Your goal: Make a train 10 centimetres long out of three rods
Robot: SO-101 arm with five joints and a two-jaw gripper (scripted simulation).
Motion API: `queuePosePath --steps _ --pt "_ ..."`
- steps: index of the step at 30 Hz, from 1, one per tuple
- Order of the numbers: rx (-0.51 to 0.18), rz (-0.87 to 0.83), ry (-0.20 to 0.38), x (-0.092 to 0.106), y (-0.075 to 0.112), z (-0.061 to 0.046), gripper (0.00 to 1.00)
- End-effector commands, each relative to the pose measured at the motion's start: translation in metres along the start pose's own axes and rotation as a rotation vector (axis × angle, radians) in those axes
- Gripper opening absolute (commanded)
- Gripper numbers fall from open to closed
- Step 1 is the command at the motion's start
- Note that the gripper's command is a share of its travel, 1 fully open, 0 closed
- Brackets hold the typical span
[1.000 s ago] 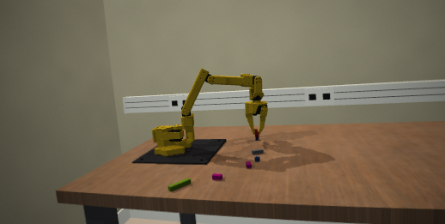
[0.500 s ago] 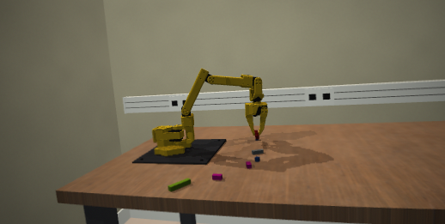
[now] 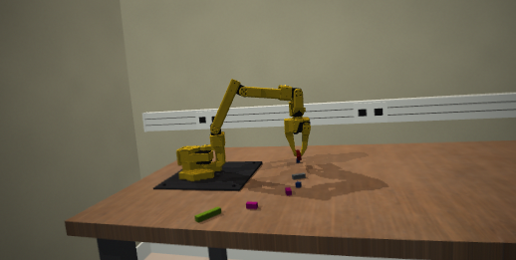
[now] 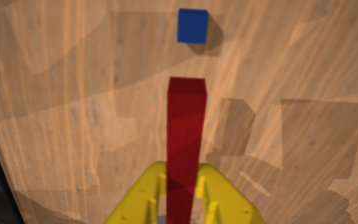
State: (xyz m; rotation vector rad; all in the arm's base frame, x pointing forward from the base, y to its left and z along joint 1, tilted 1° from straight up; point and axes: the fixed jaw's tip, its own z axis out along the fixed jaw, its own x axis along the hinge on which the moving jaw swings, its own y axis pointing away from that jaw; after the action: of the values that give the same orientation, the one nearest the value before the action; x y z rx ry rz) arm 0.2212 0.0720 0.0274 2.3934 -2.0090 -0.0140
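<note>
A small yellow jointed robot arm [image 3: 226,114] stands on a black square base plate [image 3: 249,167] at the left end of a brown wooden table [image 3: 423,208]. Its yellow gripper [image 3: 298,154] hangs over the table with the jaws pinching a long red rod [image 4: 186,130].

In the wrist view the red rod runs lengthwise straight out from between the jaws. A small blue cube-shaped rod [image 4: 192,26] lies on the wood just past its far end, nearly on the same line, with a gap of bare table between the two. Judged from this, the coming move depends on closing that gap along the red rod's own long axis.

In the exterior view, a short grey rod [image 3: 299,176] lies in front of the gripper, with the blue rod and a magenta rod [image 3: 288,190] near it. A second magenta rod [image 3: 252,204] and a lime rod [image 3: 207,214] lie flat nearer the table's front edge, well apart from the gripper.

A white wall rail [image 3: 438,106] runs behind the table. No writing, brand or label can be read anywhere.
</note>
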Motion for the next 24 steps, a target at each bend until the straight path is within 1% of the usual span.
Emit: queuePosePath --steps 1,18,24 --pt "0.013 -0.004 -0.003 0.0021 0.0000 -0.0021 0.00" --pt "0.013 -0.004 -0.003 0.0021 0.0000 -0.0017 0.00" --pt "0.013 -0.004 -0.003 0.0021 -0.0002 0.0021 0.00"
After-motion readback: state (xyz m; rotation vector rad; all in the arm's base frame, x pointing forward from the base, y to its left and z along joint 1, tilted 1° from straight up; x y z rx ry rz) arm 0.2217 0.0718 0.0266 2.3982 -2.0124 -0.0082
